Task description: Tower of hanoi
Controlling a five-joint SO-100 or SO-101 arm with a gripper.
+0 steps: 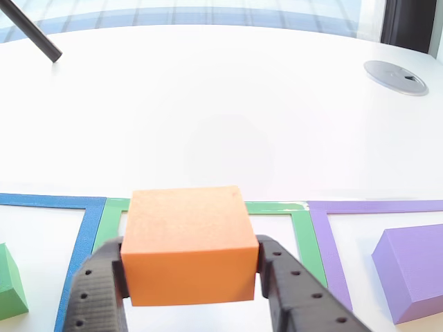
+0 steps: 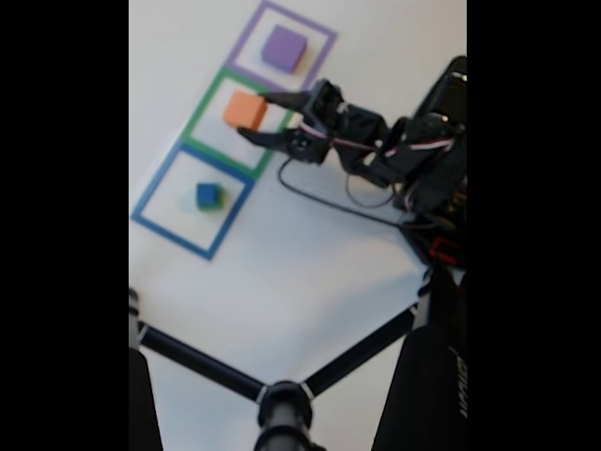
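An orange cube sits between my two black fingers in the other view, and both fingers press its sides. In the fixed view the orange cube lies inside the green taped square, with my gripper shut around it. A purple block rests in the purple square to the right in the other view. A green block shows at the left edge, inside the blue square. Whether the orange cube touches the table I cannot tell.
A grey round cap is set into the white table at the far right. A black rod slants in at the top left. Black tripod legs cross the near table, and a cable loops beside the arm.
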